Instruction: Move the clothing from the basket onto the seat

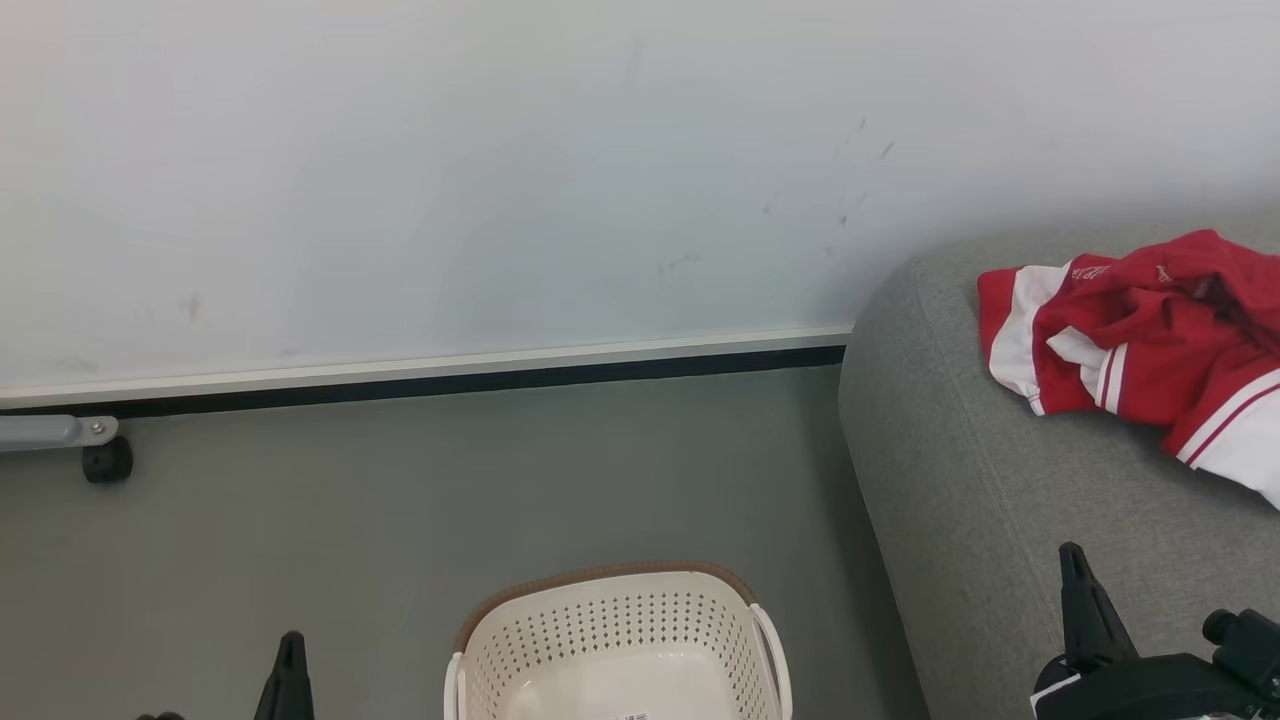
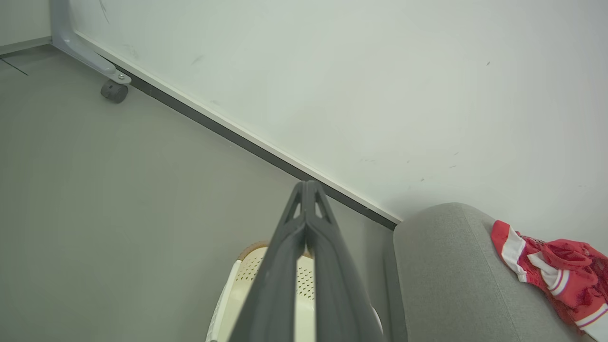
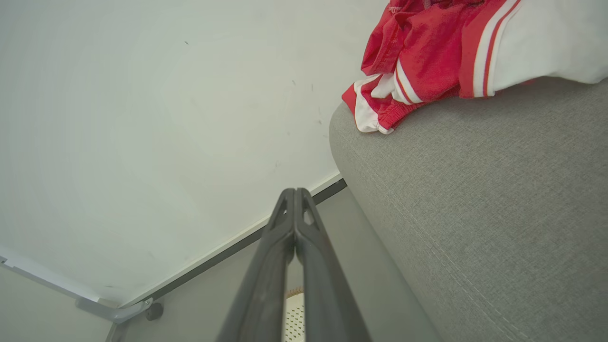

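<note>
Grey floor (image 1: 400,540) under pale wall (image 1: 500,150), dark strip along its foot. Black castor (image 1: 107,462) on a grey leg at far left.

Cream basket (image 1: 610,625) on floor at bottom centre of head view, near the rounded end of grey sofa (image 1: 960,470). Bare bottom and small label visible inside.

Red clothing (image 1: 1140,345) heaped on sofa top near that end, well apart from basket. Mesh crumpled, white panels and stripes showing.

At lower left, left gripper (image 1: 291,650) over floor, left of basket. Fingers pressed together tip to tip; basket rim behind them in left wrist view.

At lower right, right gripper (image 1: 1072,560) above sofa front, short of clothing. Fingers likewise pressed together at the tips, gripping nothing. In right wrist view, clothing up and to the right of the tips, apart from them.
</note>
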Motion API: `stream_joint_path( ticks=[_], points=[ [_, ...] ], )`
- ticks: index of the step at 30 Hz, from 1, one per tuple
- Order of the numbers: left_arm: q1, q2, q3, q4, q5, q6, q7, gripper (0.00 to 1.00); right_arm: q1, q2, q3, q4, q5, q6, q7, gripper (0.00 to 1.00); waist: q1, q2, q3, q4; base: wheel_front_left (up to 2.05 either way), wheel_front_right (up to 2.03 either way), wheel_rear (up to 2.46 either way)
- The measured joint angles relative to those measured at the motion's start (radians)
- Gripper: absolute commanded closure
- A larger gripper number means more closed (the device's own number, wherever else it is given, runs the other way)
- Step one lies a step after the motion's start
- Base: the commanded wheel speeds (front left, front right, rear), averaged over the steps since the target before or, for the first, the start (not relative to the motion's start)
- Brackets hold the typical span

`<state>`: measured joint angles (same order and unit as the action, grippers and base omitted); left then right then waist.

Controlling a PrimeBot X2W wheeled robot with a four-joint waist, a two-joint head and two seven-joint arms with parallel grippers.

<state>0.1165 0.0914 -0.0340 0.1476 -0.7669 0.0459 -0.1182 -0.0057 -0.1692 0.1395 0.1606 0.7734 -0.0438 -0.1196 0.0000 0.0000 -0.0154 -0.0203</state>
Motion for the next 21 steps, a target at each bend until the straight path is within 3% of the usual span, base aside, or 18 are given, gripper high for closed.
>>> stream_joint_path(
  ticks=[21],
  points=[
    [-0.059,-0.015,0.041,0.046,-0.271,-0.055,0.077,1.00,-0.026,0.040,-0.089,0.044,0.266,0.053,0.076,1.00,0.0000,0.0000,0.006,0.007,0.00,0.00,0.00]
  ],
)
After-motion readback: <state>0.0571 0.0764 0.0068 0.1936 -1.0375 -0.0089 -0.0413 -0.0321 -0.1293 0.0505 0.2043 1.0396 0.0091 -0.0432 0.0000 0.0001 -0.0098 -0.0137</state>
